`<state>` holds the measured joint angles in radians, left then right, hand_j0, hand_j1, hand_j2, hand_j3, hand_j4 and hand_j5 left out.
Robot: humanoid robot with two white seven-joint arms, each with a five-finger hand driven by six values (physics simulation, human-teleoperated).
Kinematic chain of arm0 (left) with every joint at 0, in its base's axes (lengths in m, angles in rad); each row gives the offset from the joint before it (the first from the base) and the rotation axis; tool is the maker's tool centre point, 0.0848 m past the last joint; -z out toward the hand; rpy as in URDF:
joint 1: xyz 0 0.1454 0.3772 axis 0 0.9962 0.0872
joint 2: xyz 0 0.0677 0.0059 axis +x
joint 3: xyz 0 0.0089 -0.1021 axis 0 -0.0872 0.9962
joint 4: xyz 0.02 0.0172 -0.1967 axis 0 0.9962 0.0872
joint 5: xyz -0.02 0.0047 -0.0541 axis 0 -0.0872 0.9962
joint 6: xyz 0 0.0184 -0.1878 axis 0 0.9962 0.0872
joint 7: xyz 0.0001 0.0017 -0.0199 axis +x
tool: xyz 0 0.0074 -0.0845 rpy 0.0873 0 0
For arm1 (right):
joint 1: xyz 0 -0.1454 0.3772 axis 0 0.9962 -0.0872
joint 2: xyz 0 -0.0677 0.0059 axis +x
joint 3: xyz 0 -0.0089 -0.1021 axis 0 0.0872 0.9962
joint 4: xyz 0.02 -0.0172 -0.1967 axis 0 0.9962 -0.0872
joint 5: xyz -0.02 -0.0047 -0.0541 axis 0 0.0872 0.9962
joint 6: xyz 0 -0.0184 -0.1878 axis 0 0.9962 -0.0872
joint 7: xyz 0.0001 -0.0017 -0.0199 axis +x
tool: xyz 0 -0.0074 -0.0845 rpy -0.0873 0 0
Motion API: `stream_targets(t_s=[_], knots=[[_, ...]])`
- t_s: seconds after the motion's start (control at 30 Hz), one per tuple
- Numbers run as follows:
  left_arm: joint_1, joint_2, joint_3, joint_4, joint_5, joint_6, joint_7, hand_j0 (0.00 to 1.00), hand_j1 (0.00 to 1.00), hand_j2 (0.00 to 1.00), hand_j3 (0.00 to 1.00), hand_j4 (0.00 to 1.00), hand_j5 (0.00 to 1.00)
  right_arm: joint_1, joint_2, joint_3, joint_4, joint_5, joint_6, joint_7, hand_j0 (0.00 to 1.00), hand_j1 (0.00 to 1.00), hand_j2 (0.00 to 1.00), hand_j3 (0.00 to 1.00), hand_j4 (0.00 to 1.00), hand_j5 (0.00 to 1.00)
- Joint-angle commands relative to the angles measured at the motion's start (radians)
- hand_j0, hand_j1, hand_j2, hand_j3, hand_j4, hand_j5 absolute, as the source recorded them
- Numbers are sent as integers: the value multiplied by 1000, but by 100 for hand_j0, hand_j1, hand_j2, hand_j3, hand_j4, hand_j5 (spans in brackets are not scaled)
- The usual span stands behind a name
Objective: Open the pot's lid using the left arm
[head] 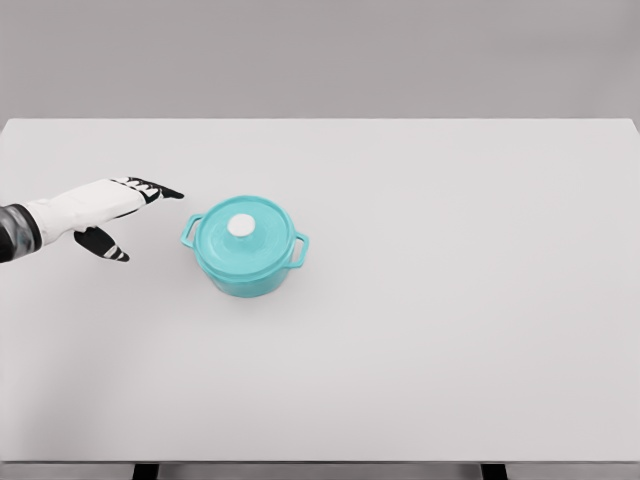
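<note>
A round turquoise enamel pot [245, 262] with two small loop handles sits on a wide, plain white surface [450, 330], left of the centre. Its matching turquoise lid [242, 240] is seated flat on top, and a small round white knob [241, 226] stands at the lid's middle. The white robot left hand [110, 215] with black fingertips reaches in from the left edge, near the pot but not touching it, at about the height of the lid in the picture. Its fingers [155, 188] are stretched out toward the pot and the thumb hangs apart below; it holds nothing. The right arm is not visible. The lid is not yet lifted, so the whole task seems to lie ahead. The knob looks small and smooth, so a grasp that lands off its middle could slip free. If the outstretched fingers arrive low, they may strike the near loop handle or the pot's wall and push the pot along the surface. A lift that is tilted could drag the lid against the rim and shift the pot with it.
</note>
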<state>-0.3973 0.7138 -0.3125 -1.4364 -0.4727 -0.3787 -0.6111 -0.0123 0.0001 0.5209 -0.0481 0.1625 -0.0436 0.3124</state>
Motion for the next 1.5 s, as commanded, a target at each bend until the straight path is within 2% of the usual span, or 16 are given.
stream_targets(t_s=[0.0,0.27,0.33,0.37,0.4,0.43,0.47,0.5,0.53,0.6,0.67,0.7,0.8,0.9,1.3,1.47], knots=[[0,1,1,-1,3,1,0,100,100,100,100,100,100,0,0,-1,1,-1,-1,4,100,100,100,100,100,100],[-25,35,-2,1,5,1,0,100,100,100,100,100,100,5,0,1,-3,0,-1,-3,100,100,100,100,100,100],[-51,39,-3,5,3,1,0,100,100,100,100,100,100,5,0,1,-3,0,-1,-3,100,100,100,100,100,100],[-60,55,-7,7,6,1,0,100,100,100,100,100,100,5,0,1,-3,0,-1,-3,100,100,100,100,100,100],[-81,105,-40,7,48,6,0,100,100,100,100,100,100,5,0,1,-3,0,-1,-3,100,100,100,100,100,100],[-190,168,-155,54,170,20,0,100,100,100,100,100,100,5,0,1,-3,0,-1,-3,100,100,100,100,100,100],[-302,200,-322,71,248,23,0,100,100,100,100,100,100,5,0,1,-3,0,-1,-3,100,100,100,100,100,100],[-383,202,-459,74,255,9,0,100,100,100,100,100,100,5,0,1,-3,0,-1,-3,100,100,100,100,100,100],[-414,197,-516,68,256,8,0,100,100,100,100,100,100,5,0,1,-3,0,-1,-3,100,100,100,100,100,100],[-537,144,-668,67,258,1,0,100,100,100,100,100,100,5,0,1,-3,0,-1,-3,100,100,100,100,100,100],[-630,92,-764,50,260,-26,0,100,100,100,100,100,100,5,0,1,-3,0,-1,-3,100,100,100,100,100,100],[-650,79,-786,24,260,-25,0,100,100,100,100,100,100,5,0,1,-2,0,-1,-3,100,100,100,100,100,100],[-653,73,-789,-61,266,-17,0,100,100,100,100,100,100,5,0,1,-3,0,-1,-3,100,100,100,100,100,100],[-658,78,-800,-119,358,-23,0,100,100,100,100,100,100,5,0,1,-3,0,-1,-3,100,100,100,100,100,100],[-678,78,-836,-116,361,11,0,100,100,100,100,100,100,5,0,1,-3,0,-1,-3,100,100,100,100,100,100],[-680,70,-853,-98,341,11,0,86,86,86,86,86,86,5,0,1,-3,0,-1,-3,100,100,100,100,100,100]])
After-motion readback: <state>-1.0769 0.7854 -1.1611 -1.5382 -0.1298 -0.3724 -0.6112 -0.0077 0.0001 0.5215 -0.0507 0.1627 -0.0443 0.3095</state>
